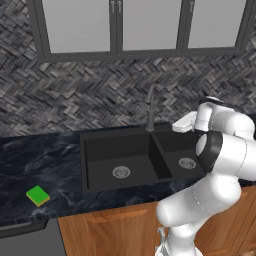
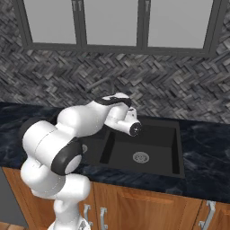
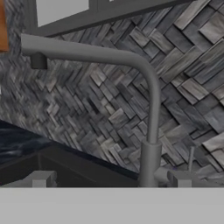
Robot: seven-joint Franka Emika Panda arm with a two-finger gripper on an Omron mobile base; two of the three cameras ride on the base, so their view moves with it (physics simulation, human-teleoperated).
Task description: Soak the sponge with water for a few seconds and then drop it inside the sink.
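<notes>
Green-topped sponge [image 1: 38, 195] flat on dark marble countertop [image 1: 40, 160], well left of black double-basin sink [image 1: 120, 150], touching nothing. End effector [image 3: 109, 180] with fingers spread, empty, facing grey faucet [image 3: 151, 131] before herringbone tile wall [image 1: 75, 95].

The setting is a domestic kitchen. Indicators: a black double-basin sink [image 1: 95, 165] recessed in a dark marbled countertop [image 1: 40, 160], a grey faucet [image 1: 150, 111] behind the basins, wooden base cabinets [image 2: 148, 209] with metal handles, a grey herringbone tile backsplash [image 1: 75, 95], and framed wall cabinets above.
</notes>
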